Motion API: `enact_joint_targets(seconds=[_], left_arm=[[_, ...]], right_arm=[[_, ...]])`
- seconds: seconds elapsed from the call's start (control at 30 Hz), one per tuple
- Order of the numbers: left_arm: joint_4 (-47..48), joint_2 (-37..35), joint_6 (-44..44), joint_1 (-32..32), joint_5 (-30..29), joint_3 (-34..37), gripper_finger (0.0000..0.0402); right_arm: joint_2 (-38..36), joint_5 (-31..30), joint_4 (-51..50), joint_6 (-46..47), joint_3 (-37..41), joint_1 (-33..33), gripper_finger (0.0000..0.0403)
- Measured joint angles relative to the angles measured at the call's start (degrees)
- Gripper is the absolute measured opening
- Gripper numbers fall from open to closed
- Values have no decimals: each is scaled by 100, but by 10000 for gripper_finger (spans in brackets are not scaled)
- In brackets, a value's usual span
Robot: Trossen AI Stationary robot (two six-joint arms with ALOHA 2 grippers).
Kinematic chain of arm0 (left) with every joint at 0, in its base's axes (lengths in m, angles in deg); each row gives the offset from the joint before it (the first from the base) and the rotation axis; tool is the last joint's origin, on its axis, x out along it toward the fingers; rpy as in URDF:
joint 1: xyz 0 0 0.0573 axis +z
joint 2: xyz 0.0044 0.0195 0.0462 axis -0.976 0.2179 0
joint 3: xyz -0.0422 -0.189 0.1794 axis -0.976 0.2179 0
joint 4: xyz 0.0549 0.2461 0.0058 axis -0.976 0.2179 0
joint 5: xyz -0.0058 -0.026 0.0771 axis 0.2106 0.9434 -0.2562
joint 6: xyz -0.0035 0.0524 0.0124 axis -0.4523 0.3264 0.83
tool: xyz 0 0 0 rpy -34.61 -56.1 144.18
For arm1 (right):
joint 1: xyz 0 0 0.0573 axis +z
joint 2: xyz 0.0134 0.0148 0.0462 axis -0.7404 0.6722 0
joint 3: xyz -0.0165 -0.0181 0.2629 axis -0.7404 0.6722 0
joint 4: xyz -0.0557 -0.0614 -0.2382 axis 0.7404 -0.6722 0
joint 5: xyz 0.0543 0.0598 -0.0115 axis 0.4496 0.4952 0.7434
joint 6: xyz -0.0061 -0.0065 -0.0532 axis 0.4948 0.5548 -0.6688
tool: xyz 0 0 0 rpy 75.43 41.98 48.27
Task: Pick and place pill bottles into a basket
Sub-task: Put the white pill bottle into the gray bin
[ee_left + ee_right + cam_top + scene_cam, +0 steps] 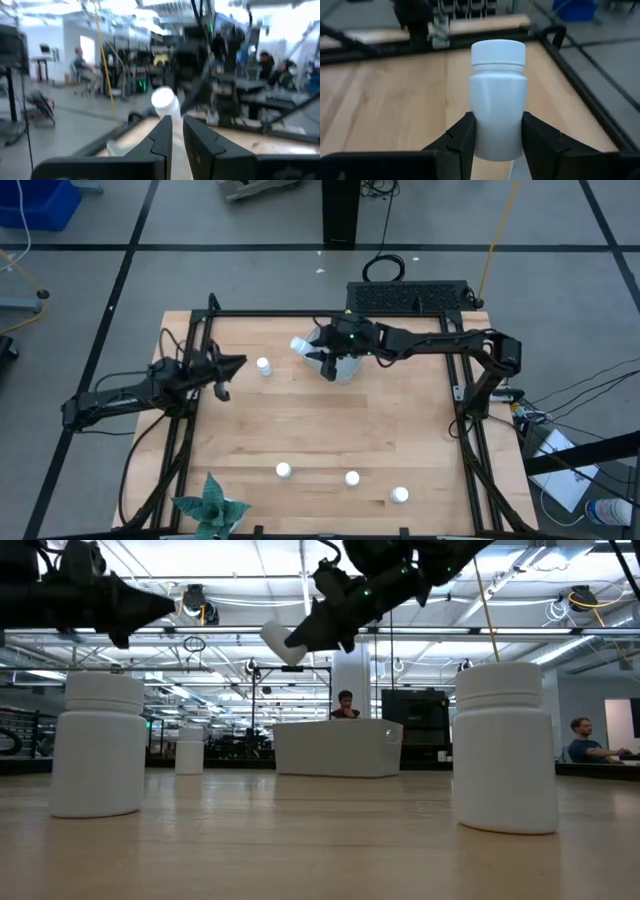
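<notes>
My right gripper is shut on a white pill bottle, held in the air over the far middle of the table. The light grey-blue basket lies mostly hidden under that gripper; in the low view the basket stands on the table below the held bottle. One bottle stands upright left of the basket. Three more bottles stand near the front edge. My left gripper is shut and empty at the left, above the table. My right gripper pinches the bottle's body near its base between its two fingers. The bottle lies along the fingers, its cap pointing away from the gripper. The fingers slant down toward the table's left. The bottle hangs tilted, clear of table and basket.
A green star-shaped paper plant stands at the front left corner. A black frame runs along the table's edges. A dark box lies behind the far edge. People sit in the room beyond the table.
</notes>
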Motion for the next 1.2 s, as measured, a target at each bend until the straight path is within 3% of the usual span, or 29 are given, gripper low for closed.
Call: enact_joint_targets(seconds=[0.27,0.53,0.77,0.93,1.2], left_arm=[[-991,471,-21,65,-244,0,51],[-1636,2003,-402,390,-447,-228,51],[-1449,3385,-89,544,896,-1381,54],[-878,3964,112,546,903,-1956,98],[-1580,4468,113,546,863,-1985,197]], right_arm=[[-63,317,1935,424,784,0,122],[-70,317,2681,452,970,75,122],[-72,314,3040,457,1143,76,122],[-72,315,3195,473,1332,79,122],[-72,307,3652,475,1521,74,122]])
